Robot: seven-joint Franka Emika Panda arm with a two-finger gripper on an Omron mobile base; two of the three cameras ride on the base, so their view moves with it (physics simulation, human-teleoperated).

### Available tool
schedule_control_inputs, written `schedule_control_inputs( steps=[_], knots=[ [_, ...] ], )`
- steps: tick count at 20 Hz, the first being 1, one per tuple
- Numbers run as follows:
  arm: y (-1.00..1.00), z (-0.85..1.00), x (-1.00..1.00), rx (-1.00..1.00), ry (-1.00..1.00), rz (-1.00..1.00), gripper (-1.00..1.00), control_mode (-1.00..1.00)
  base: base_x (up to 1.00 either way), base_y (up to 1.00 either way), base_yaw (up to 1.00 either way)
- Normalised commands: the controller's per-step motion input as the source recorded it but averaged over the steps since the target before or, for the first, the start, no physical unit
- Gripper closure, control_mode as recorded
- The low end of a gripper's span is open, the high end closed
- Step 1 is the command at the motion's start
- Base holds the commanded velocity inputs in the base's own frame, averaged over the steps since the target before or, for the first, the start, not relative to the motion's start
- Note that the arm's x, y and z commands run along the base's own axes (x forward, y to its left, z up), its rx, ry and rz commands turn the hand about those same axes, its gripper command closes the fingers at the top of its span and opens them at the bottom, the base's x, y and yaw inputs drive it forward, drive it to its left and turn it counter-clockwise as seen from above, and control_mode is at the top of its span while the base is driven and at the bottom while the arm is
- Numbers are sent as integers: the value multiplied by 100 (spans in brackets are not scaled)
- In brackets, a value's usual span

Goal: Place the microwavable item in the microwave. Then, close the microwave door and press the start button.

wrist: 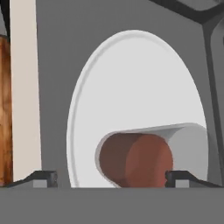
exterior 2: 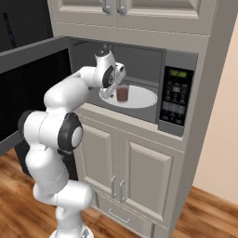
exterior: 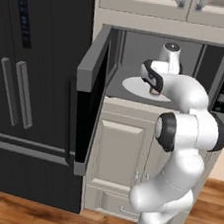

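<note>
The microwavable item (exterior 2: 122,94), a small clear cup with dark red-brown contents, stands upright on the round white turntable (exterior 2: 145,97) inside the microwave (exterior 2: 183,62). My gripper (exterior 2: 114,91) reaches into the grey cavity and is open. In the hand view its fingertips (wrist: 44,177) stand wide apart on either side of the cup (wrist: 135,159); the left one is clear of it. The microwave door (exterior: 88,96) is swung wide open to the left, with its dark glass facing the cavity. From the left base view the arm hides most of the cup.
The black button panel (exterior 2: 175,97) sits at the microwave's right. Tall black fridge doors (exterior: 34,74) stand left of the open door. Beige cabinet doors (exterior 2: 121,158) are below the microwave and more cabinets (exterior 2: 139,11) above. The floor is wood (exterior: 22,212).
</note>
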Motion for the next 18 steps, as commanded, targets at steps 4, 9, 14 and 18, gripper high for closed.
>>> schedule_control_inputs(
  steps=[4, 9, 14, 18],
  knots=[
    [43, 2, -87, -10, 0, 0, -100, -100, 0, 0, 0],
    [38, 28, -82, -14, -3, 0, -100, -100, 0, 0, 0],
    [37, 16, -57, -15, -1, 0, -100, -100, 0, 0, 0],
    [51, 0, -99, -11, 0, 0, -100, -100, 0, 0, 0]
  ],
)
